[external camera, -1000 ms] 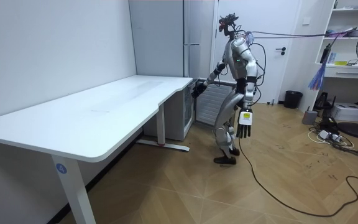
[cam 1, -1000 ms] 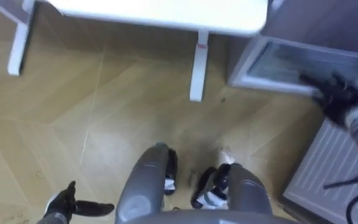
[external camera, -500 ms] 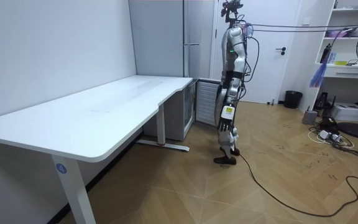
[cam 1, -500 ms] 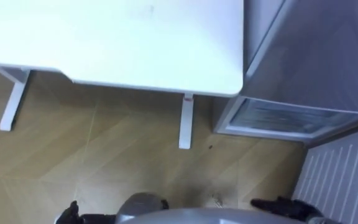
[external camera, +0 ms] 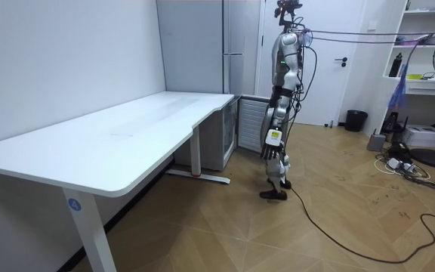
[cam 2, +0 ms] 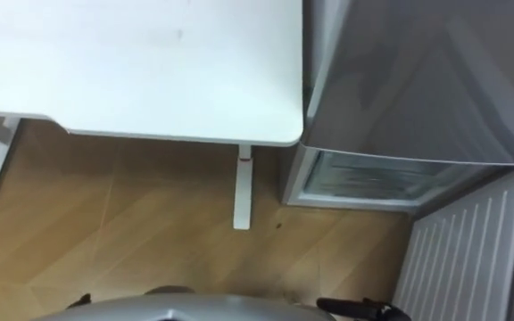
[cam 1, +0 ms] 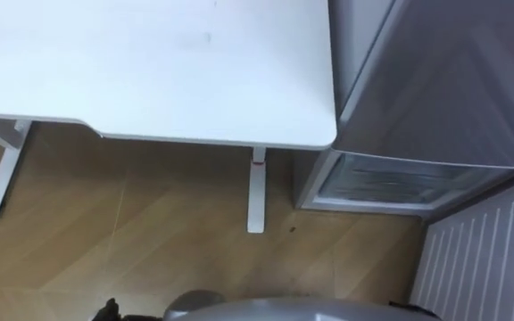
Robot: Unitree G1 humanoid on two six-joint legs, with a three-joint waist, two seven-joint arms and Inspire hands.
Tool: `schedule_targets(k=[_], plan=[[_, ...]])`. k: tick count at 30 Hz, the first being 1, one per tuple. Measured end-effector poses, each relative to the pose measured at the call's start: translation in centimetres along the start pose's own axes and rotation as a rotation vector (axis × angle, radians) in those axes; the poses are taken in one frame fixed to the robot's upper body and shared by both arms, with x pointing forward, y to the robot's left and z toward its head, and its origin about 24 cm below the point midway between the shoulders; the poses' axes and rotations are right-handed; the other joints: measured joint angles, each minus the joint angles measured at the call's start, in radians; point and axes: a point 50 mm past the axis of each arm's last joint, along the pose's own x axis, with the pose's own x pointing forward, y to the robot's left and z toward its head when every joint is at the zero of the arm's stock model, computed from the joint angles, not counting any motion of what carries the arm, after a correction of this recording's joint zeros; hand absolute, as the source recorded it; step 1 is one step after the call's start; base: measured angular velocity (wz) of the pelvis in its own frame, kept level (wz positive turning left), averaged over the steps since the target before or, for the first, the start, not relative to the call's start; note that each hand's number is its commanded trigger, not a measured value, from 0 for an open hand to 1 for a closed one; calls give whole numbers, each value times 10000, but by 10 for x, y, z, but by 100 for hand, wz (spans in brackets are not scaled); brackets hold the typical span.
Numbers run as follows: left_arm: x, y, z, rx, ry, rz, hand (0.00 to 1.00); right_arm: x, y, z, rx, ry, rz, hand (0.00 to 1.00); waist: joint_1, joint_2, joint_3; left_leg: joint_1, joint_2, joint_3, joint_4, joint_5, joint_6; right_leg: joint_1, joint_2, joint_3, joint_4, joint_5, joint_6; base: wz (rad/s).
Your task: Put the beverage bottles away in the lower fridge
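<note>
Currently upright at fridge (cam 1: 435, 80); lower bay (cam 1: 391, 178) shows under its grey front, right of desk (cam 1: 150, 62), ribbed panel (cam 1: 480, 259) beside; left hand (external camera: 271, 146) hangs empty, fingers straight; right hand (cam 2: 360, 308) state unclear.

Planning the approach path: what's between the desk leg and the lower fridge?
Bare wood floor between desk leg and lower fridge, apart from a small dark speck; both eye views show it.
</note>
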Motion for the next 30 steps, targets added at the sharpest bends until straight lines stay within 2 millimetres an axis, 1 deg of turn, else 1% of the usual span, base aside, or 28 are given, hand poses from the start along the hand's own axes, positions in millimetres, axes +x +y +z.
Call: schedule_targets(k=[2,5,8,10,13,17,18,19,22,24,25,26,27,29,30], plan=[[0,-1,1,34,57,-10,0,0,-1,-3,177,44,-77,0,3,23,-14,132,0,35,-71,0,1,43,19,151,-1,6,7,-15],[1,-2,4,-124,56,-83,0,0,-2,-4,265,54,-151,0,2,85,-40,322,21,226,-218,14,2,62,48,436,-2,13,-4,-25],[1,-2,7,15,48,-193,0,0,-2,-6,410,54,-183,0,-91,111,-49,360,21,232,-217,15,2,80,61,460,-3,18,-10,-7],[2,-3,9,117,10,-257,0,0,-1,-5,462,-3,-181,0,-207,126,-55,407,24,268,-216,16,2,86,62,570,-3,19,-12,-7],[2,-4,12,161,-77,-342,0,0,-2,-4,525,-44,-246,0,-212,141,-58,487,29,279,-219,17,3,88,107,707,-2,42,-28,-15],[2,-3,14,83,-102,-350,0,0,-2,-4,579,-128,-315,0,-245,163,-67,575,27,274,-348,25,16,132,138,723,-3,82,-22,-10],[2,-3,13,99,-82,-343,0,0,-2,-4,765,-162,-327,0,-254,167,-70,611,27,295,-382,32,21,130,157,852,-5,92,-24,-12],[2,-2,11,130,-42,-317,0,0,-2,-4,987,-169,-346,0,-251,166,-69,690,25,339,-470,58,20,131,169,981,-6,98,-24,-14],[2,-1,8,201,35,-275,0,-1,-5,-7,1363,-152,-481,0,-348,127,-82,731,19,404,-593,118,21,120,162,1012,-7,118,-29,-8],[2,0,7,371,48,-233,0,-1,-7,-7,1773,-237,-581,0,-376,123,-81,760,19,452,-643,135,15,94,173,1110,-8,119,-30,-11],[2,1,6,382,67,-180,0,-1,-8,-6,2026,-331,-629,0,-418,117,-82,794,19,498,-693,149,10,75,185,1204,-8,122,-36,-12],[2,2,5,340,82,-141,0,-2,-9,-4,2176,-401,-644,0,-442,114,-83,811,21,512,-704,150,9,67,190,1239,-6,123,-37,-15],[1,5,3,360,114,-55,0,-2,-10,-2,2436,-536,-662,0,-481,59,-82,848,21,519,-738,150,9,67,198,1249,-2,124,-39,-14],[1,10,1,513,128,106,0,-2,-11,1,2814,-737,-735,0,-517,53,-89,897,21,531,-763,149,10,88,204,1295,-2,127,-44,-12],[1,12,1,602,130,193,0,-3,-12,3,2978,-861,-817,0,-526,33,-106,909,21,535,-762,149,10,85,208,1368,-1,129,-47,-11]])
